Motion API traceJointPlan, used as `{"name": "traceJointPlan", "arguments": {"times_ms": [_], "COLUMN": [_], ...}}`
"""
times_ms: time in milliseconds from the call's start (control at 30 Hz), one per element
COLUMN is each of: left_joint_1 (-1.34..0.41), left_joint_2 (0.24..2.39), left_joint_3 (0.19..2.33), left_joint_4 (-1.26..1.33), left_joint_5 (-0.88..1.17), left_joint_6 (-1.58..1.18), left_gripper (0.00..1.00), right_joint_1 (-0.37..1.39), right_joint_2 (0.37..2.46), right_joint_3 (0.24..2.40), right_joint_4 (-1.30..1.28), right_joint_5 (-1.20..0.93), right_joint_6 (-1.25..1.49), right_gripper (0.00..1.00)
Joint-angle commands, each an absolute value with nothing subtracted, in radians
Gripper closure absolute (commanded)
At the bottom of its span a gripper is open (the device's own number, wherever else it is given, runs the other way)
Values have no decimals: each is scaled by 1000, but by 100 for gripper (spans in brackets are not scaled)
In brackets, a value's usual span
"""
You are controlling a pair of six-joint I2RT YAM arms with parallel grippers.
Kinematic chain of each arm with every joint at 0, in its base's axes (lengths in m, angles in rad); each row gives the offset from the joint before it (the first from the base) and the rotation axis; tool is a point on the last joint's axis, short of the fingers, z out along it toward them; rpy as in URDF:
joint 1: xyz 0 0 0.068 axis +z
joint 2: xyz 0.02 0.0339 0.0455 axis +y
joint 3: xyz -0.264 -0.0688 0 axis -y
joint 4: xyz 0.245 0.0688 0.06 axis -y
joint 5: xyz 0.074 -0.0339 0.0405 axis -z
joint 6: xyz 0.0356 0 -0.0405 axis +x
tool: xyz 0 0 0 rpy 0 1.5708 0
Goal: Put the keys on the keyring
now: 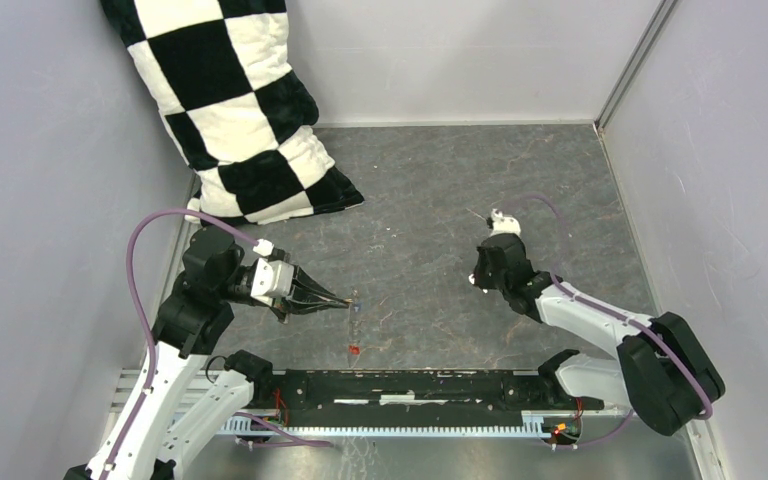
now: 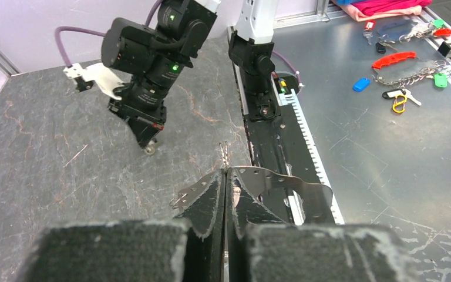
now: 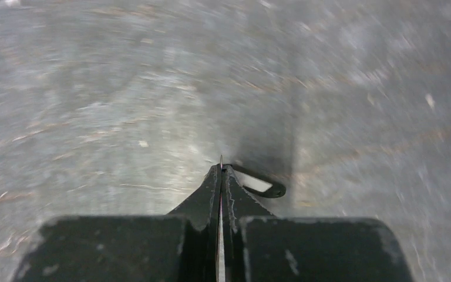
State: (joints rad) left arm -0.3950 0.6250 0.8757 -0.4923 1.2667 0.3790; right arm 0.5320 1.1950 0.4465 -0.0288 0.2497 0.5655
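Pinching thin metal at the left tips

Left pincer is clenched on a flat metal plate with holes that reaches out to both sides of its tips; it is probably the keyring, though I cannot be sure. Right pincer is clenched too, nose down over the worktop, well apart from the left; blur hides whether the speck at its tips is a key. My reading of the risks: so little metal is gripped that the plate could twist or slip free. The right pincer may be holding nothing, so a threading move would carry no key.
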Motion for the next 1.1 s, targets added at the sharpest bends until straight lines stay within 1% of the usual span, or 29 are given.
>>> {"name": "traceJointPlan", "arguments": {"times_ms": [0, 200, 367, 500, 633, 833, 1067], "left_joint_1": [-397, -397, -397, -397, -397, -397, -397], "left_joint_2": [633, 649, 652, 678, 704, 770, 823], "left_joint_3": [873, 867, 867, 888, 907, 992, 1052], "left_joint_4": [-477, -466, -415, -413, -413, -413, -413], "left_joint_5": [1303, 1343, 1374, 1401, 1431, 1473, 1509], "left_joint_6": [371, 325, 273, 263, 269, 272, 301], "left_gripper": [98, 98, 98, 98, 98, 98, 98], "right_joint_1": [584, 729, 798, 855, 933, 1047, 1108], "right_joint_2": [1184, 1048, 942, 884, 873, 875, 849], "right_joint_3": [545, 548, 568, 624, 704, 797, 863], "right_joint_4": [138, 233, 235, 211, 163, 123, 107], "right_joint_5": [39, -129, -244, -301, -325, -296, -292], "right_joint_6": [220, -176, -357, -444, -494, -539, -558], "right_gripper": [100, 100, 100, 99, 99, 99, 99]}}
